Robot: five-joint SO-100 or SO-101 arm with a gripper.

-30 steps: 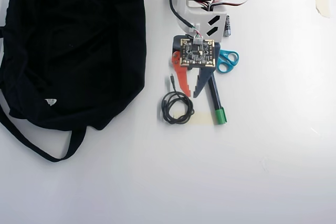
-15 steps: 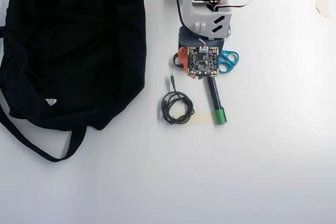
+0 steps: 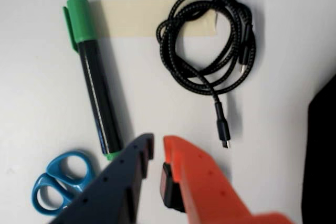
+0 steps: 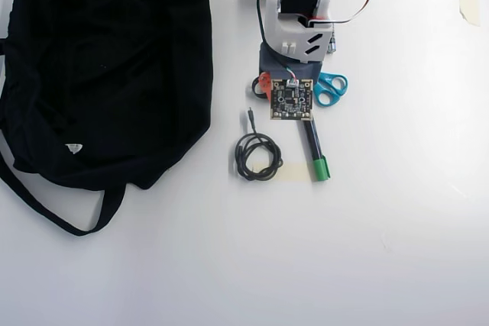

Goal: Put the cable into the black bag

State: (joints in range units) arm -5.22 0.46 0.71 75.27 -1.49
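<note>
The cable is a small black coil lying on the white table, with its plug end pointing toward me. My gripper hovers short of it. The dark blue finger and the orange finger stand a narrow gap apart with nothing between them. Overhead, the cable lies just below the wrist's circuit board, which hides most of the gripper. The black bag fills the left side, apart from the cable. In the wrist view, an edge of the black bag shows at the right.
A black marker with a green cap lies right of the cable, and blue-handled scissors lie beside the wrist. Beige tape runs under the cable's far loops. The bag's strap loops out at the lower left.
The hand has tilted its fingers back toward the arm's base at the top of the overhead view, so the fingers no longer stick out past the board. Cable, marker and bag have not moved.
</note>
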